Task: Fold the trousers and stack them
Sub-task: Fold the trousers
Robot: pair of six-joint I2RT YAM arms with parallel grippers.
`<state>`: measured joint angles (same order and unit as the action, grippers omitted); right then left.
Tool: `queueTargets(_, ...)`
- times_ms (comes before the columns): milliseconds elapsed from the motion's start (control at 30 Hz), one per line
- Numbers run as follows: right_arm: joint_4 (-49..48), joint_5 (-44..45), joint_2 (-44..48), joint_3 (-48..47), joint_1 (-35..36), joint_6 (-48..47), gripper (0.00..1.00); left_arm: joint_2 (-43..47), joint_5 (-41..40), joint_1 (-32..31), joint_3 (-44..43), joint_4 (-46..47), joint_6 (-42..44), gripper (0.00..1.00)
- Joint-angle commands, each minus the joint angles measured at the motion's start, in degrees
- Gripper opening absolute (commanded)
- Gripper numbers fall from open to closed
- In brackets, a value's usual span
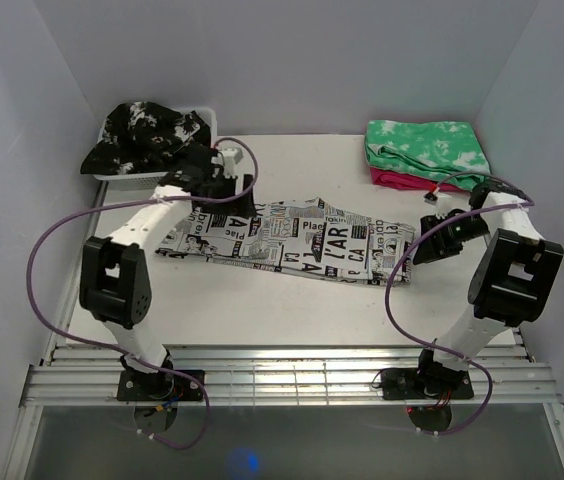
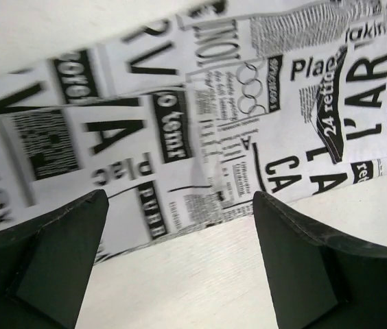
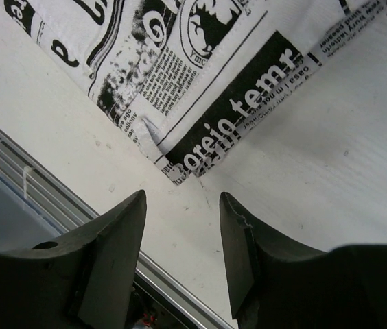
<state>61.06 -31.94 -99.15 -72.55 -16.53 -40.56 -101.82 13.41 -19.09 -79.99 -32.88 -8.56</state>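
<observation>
**Both grippers empty over a flat strip of trousers, next fold to be gripped**

My left gripper (image 2: 180, 199) stands with its jaws spread wide and nothing between them. In its wrist view the two dark fingers frame the near edge of the trousers (image 1: 292, 240), with printed cloth filling the upper part of the frame and bare table (image 1: 292, 310) below. My right gripper (image 3: 181, 199) has its jaws partly apart and is also empty. A stitched corner of the trousers lies just beyond its fingertips, near the centre of that frame, not touched as far as I can tell.

In the top view the trousers lie as a long, flat band across the middle of the table, slanting slightly down to the right. My left gripper is over the band's upper left part and my right gripper is at its right end. A white tray (image 1: 207, 120) with a black-and-white splotched garment (image 1: 147, 135) sits in the upper left. A folded green-and-white cloth (image 1: 427, 145) lies on something pink in the upper right.

I judge the lengthwise fold done and the cloth laid out, so the crosswise fold is now in hand. Next I need to pinch the right-end corner through all its layers, take a matching hold on that end's other corner, and carry the end over toward the left.
</observation>
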Motion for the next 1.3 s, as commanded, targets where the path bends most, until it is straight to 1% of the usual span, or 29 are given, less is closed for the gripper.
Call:
queueTargets(0,2.13,-4.26,0.19,0.66,-3.23,1.53,0.55,7.24,6.16,11.85,1.05,-3.5,3.98,0.98)
queueTargets(33,2.4,-4.96,0.02,1.01,-3.94,1.62,0.55,7.69,9.06,15.54,1.58,-3.68,3.99,0.98)
queueTargets(67,2.57,-6.01,-0.25,1.27,-4.12,1.62,0.55,7.17,15.44,23.93,1.85,-4.03,4.6,0.98)
queueTargets(133,2.58,-6.99,-0.43,1.97,-4.29,1.36,0.55,4.11,20.41,30.14,0.54,-6.22,9.5,0.98)
queueTargets(167,2.4,-7.95,-0.6,2.15,-4.21,1.36,0.55,3.39,22.17,34.86,-0.25,-6.66,12.05,0.98)
queueTargets(200,2.57,-8.31,-0.69,1.98,-4.21,1.27,0.54,2.86,26.1,37.17,-0.26,-6.23,13.64,0.98)
queueTargets(233,2.66,-8.66,-0.86,1.63,-4.21,1.18,0.54,2.25,27.71,39.11,-0.26,-5.97,16.87,0.98)
queueTargets(267,2.75,-8.92,-1.21,1.54,-4.21,1.27,0.54,0.5,28.16,41.48,-0.61,-5.79,18.12,0.98)
queueTargets(333,2.14,-8.84,-1.57,1.54,-4.21,1.97,0.54,-2.05,29.04,43.08,-1.57,-6.49,22.94,0.98)
queueTargets(367,1.87,-8.66,-2.09,1.63,-4.21,2.15,0.54,-5.29,29.91,44.48,-2.1,-7.01,24.01,0.98)
queueTargets(433,1.61,-8.84,-2.71,1.71,-4.29,2.32,0.54,-8.9,35.7,46.15,-4.12,-9.03,24.99,0.98)
queueTargets(467,1.43,-8.4,-3.06,1.71,-4.3,2.67,0.54,-12.58,37.37,47.03,-4.91,-10.87,26.38,0.98)
queueTargets(533,0.82,-7.96,-3.41,1.89,-4.29,2.67,0.54,-15.15,41.67,47.48,-5.36,-11.15,26.66,0.98)
queueTargets(567,0.56,-7.52,-3.59,1.98,-4.3,2.76,0.54,-16.29,42.83,47.48,-5.18,-11.06,26.58,0.97)
queueTargets(700,0.2,-5.59,-4.12,1.98,-4.38,2.5,0.54,-17.71,48.81,47.39,-0.18,-2.65,21.32,0.98)
queueTargets(767,0.03,-5.06,-4.29,1.98,-4.47,2.5,0.54,-18.59,51.52,47.22,2.02,-1.31,20.43,0.98)
queueTargets(933,-0.59,-4.88,-4.73,1.98,-4.73,3.2,0.55,-21.13,54.44,47.13,5.1,1.07,18.49,0.96)
queueTargets(1033,-0.94,-5.23,-5.35,2.15,-4.82,3.73,0.55,-22.63,54.62,46.96,6.59,1.85,17.88,0.87)
queueTargets(1067,-1.03,-5.41,-5.52,2.33,-4.82,3.99,0.56,-23.07,54.1,46.34,6.94,2.29,17.44,0.81)
queueTargets(1133,-1.64,-5.5,-5.79,2.33,-4.82,4.52,0.56,-23.6,54.0,46.16,7.3,3.17,16.82,0.74)
queueTargets(1167,-1.56,-5.67,-6.05,1.98,-4.82,4.69,0.55,-23.77,54.18,46.16,7.21,3.52,15.43,0.68)
queueTargets(1200,-1.64,-5.67,-6.23,1.89,-4.82,4.87,0.55,-23.51,54.35,46.25,6.95,3.88,14.98,0.53)
queueTargets(1267,-1.73,-5.5,-6.4,1.54,-4.82,5.05,0.55,-22.29,54.79,46.51,6.86,4.66,12.61,0.38)
